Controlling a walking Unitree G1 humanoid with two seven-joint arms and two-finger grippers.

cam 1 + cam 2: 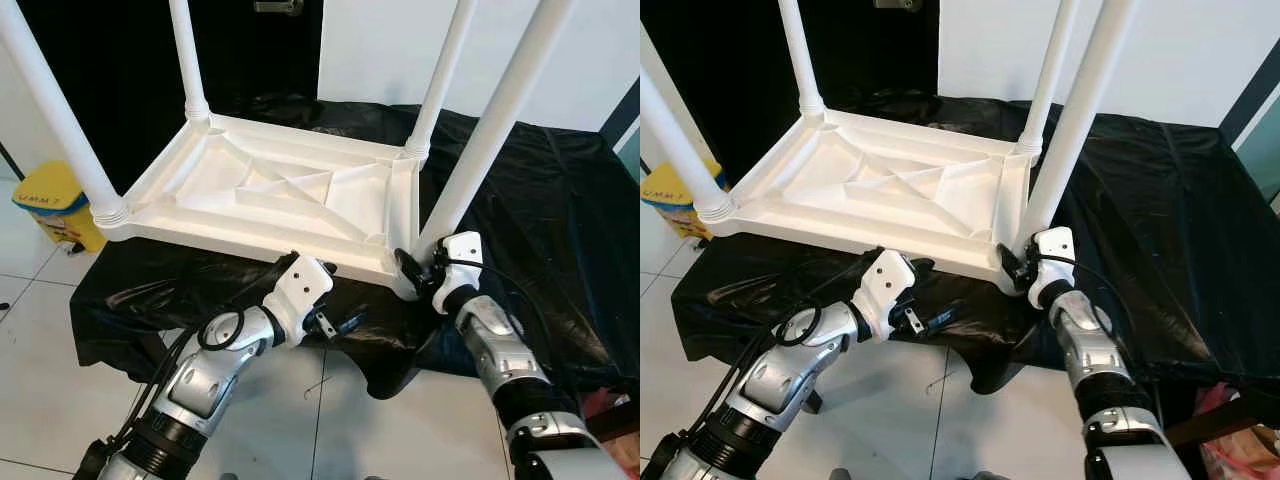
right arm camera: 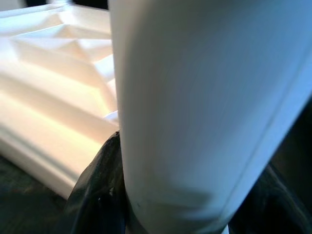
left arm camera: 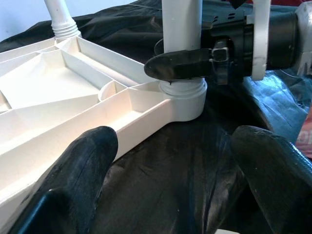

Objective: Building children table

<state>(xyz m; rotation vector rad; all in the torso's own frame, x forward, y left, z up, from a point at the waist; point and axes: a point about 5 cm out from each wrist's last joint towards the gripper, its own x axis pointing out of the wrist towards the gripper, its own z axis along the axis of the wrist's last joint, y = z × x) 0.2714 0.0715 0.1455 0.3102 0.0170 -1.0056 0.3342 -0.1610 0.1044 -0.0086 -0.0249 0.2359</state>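
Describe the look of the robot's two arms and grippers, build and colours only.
Both arms are silver metal with ribbed black joint collars and loose black cables looping along them. Each wrist ends in a blocky white housing. The left gripper and the right gripper each carry two long black fingers, rounded, matte and slightly scuffed.

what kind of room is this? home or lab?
Hard to say; probably a plain indoor room set up as a work area. Pale tiled floor, bare white wall, a black sheet spread under the upturned white table, and a yellow bin beside it.
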